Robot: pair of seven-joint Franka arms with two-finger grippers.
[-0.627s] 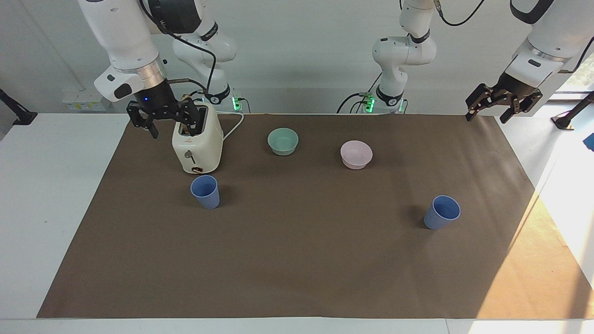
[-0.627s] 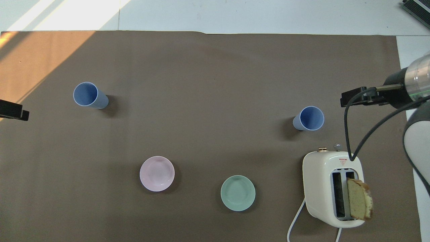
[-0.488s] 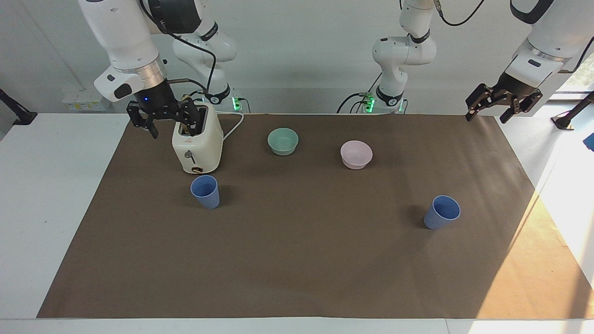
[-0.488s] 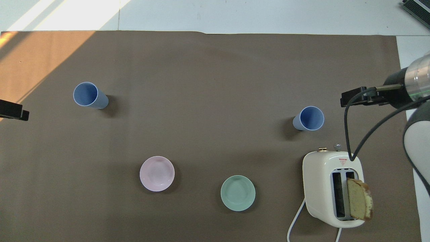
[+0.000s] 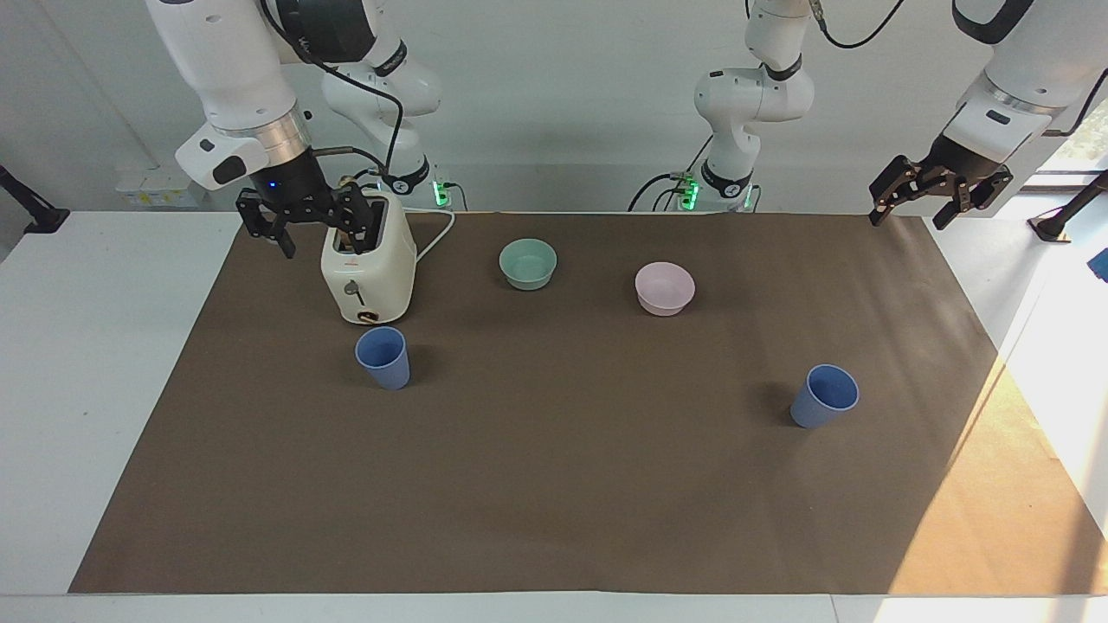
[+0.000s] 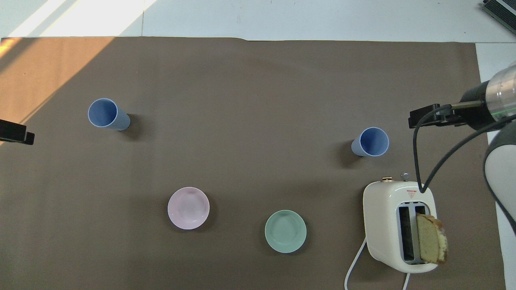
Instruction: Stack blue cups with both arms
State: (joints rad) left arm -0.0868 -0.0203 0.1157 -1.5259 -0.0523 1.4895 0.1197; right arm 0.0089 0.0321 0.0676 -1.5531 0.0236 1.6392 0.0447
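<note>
From the facing view, nothing is stacked yet, so your step is the first reach. The right pincer [image 5: 299, 221] hangs over the mat's edge beside the cream toaster [image 5: 368, 270], fingers apart and empty; the left pincer [image 5: 939, 190] hangs over the corner of the mat at its own end, likewise spread and holding nothing. One blue cup [image 5: 383, 356] stands upright just beside the toaster, farther from the robots than it; the other blue cup [image 5: 824, 395] stands upright well apart, toward the left arm's end. Send each arm to the cup at its own end. Bring the right pincer down clear of the toaster, and take the wall below the rim: the cups taper, so a grip set low is likely to slide upward. They look like thin matte plastic, so close gently.

From the overhead view, both open mouths face up, round and smooth: the cup near the toaster [image 6: 371, 142] and the cup at the left arm's end [image 6: 108, 114]. To nest them, you'll need one cup held straight over the other's mouth before lowering. Only a black tip of the left pincer [image 6: 16, 132] shows at the edge; part of the right pincer [image 6: 433, 115] shows by the mat's edge. The worktop [image 6: 306, 18] is white under a flat brown mat [image 6: 250, 100]. A pink bowl [image 6: 188, 208], a teal bowl [image 6: 285, 231] and a slice of bread [image 6: 431, 238] standing in the toaster lie nearer the robots, out of your path.
</note>
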